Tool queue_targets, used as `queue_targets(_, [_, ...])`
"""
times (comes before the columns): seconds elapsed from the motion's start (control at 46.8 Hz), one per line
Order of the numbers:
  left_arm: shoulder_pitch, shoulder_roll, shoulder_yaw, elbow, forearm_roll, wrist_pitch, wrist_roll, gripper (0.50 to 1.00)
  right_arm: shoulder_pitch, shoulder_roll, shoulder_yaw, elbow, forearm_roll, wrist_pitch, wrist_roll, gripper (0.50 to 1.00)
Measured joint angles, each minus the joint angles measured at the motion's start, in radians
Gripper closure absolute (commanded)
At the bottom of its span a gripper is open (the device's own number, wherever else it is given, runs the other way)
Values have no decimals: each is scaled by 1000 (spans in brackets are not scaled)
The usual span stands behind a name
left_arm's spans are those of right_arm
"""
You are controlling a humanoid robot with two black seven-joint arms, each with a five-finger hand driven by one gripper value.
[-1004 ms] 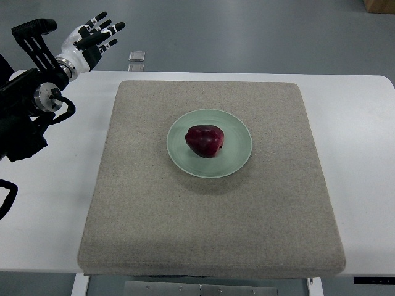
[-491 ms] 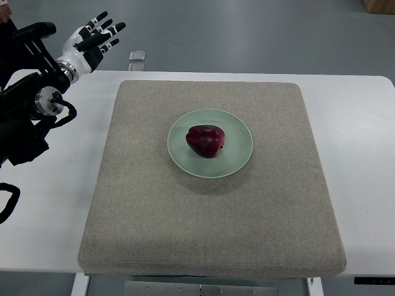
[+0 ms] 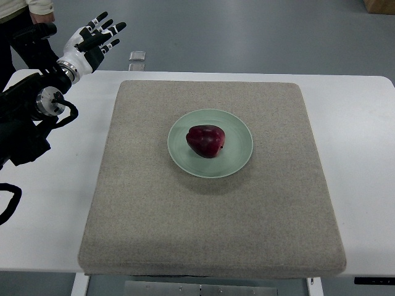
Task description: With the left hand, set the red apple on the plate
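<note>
The red apple (image 3: 205, 140) already sits near the middle of the pale green plate (image 3: 237, 161) on the beige mat (image 3: 210, 240) that covers most of the white surface (image 3: 358, 123), so I judge the main risk is the fruit rocking or rolling toward the rim, since it looks lopsided and leans on 1 side. My left robot hand (image 3: 91, 40) hangs well apart at the far left corner with its fingers spread and holding nothing; a careless swing of that arm could knock the surface's edge. My right arm is out of view, a person at the far left corner is cut off by the frame, and the 2 small objects (image 3: 137, 57) on the floor beyond are too small to identify.
</note>
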Motion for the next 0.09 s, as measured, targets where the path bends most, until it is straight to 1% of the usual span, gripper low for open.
queue_targets(0.085, [0,0,-1,0,-1,0,0,508,0,0,-2,10,-4,-1,0,536])
